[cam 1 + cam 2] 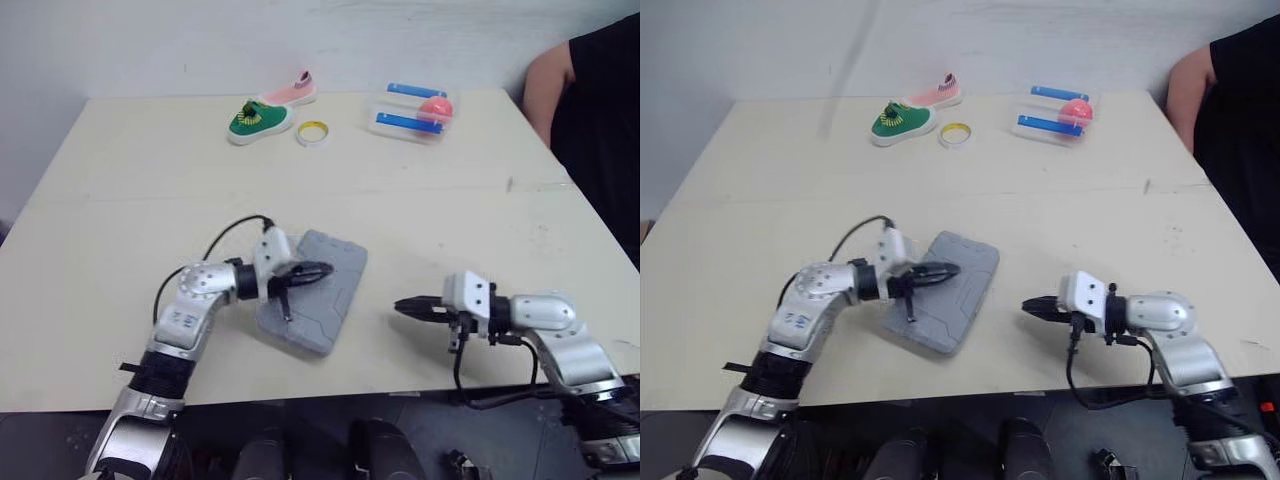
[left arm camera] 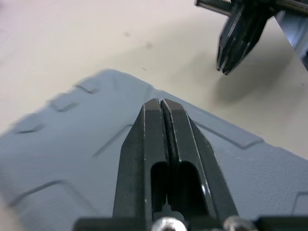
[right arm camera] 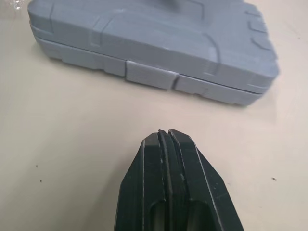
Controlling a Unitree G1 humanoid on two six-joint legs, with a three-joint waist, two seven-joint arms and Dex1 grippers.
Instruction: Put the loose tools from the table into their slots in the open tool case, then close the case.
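Observation:
The grey tool case (image 1: 322, 297) lies closed and flat near the front middle of the table (image 1: 120, 200). My left gripper (image 1: 322, 270) is shut and rests over the case's lid, with nothing between its fingers (image 2: 161, 125). My right gripper (image 1: 400, 306) is shut too and hovers just above the table, a short way to the right of the case, pointing at its latched side (image 3: 149, 77). The left wrist view also shows the right gripper (image 2: 226, 67) beyond the lid.
At the far side lie a green shoe (image 1: 258, 121), a pink shoe (image 1: 291, 93), a yellow tape roll (image 1: 312, 132) and a clear box with blue bars and a pink ball (image 1: 410, 112). A person in black (image 1: 590, 120) sits at the right edge.

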